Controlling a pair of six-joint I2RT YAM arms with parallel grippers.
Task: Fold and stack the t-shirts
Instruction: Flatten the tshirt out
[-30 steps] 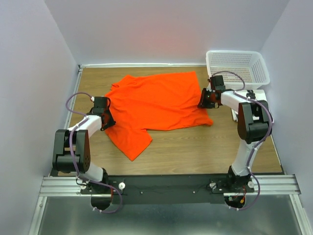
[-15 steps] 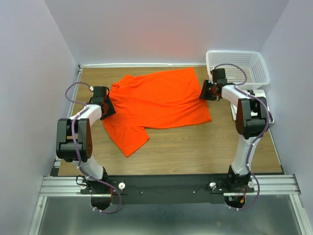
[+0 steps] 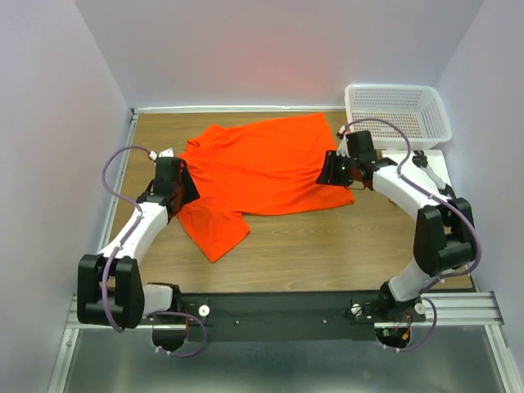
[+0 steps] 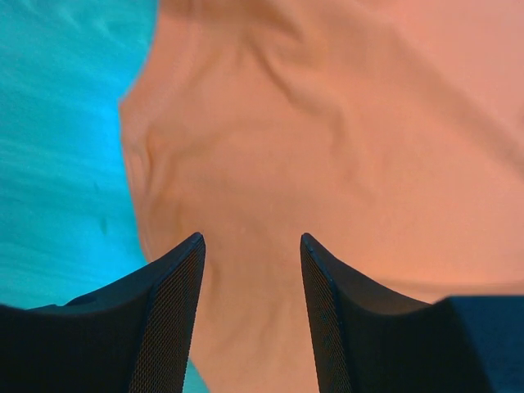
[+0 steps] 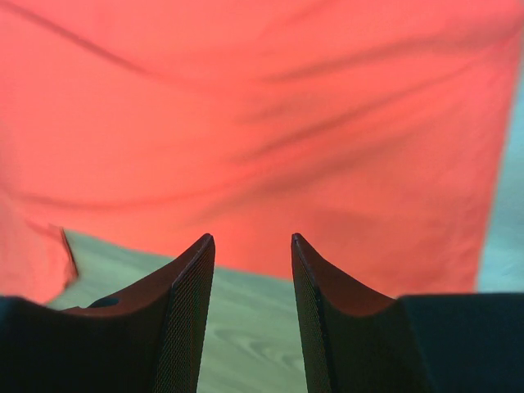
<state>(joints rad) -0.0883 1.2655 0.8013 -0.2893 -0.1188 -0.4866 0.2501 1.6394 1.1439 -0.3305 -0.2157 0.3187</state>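
Overhead, the orange-red t-shirt [image 3: 262,168] lies spread open across mid-frame, its first fold apparently not yet begun. The left gripper [image 3: 185,183] at its left edge and the right gripper [image 3: 331,170] at its right hover with jaws parted, gripping nothing. Next, each must pinch cloth.

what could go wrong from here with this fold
The left gripper and right gripper hang open at opposite edges of the orange t-shirt, pinching nothing; closing may miss the thin cloth or catch it unevenly. The shirt lies skewed, its near sleeve jutting out, so a fold may come crooked. The white mesh basket sits close behind the right arm; a wide swing might bump it.
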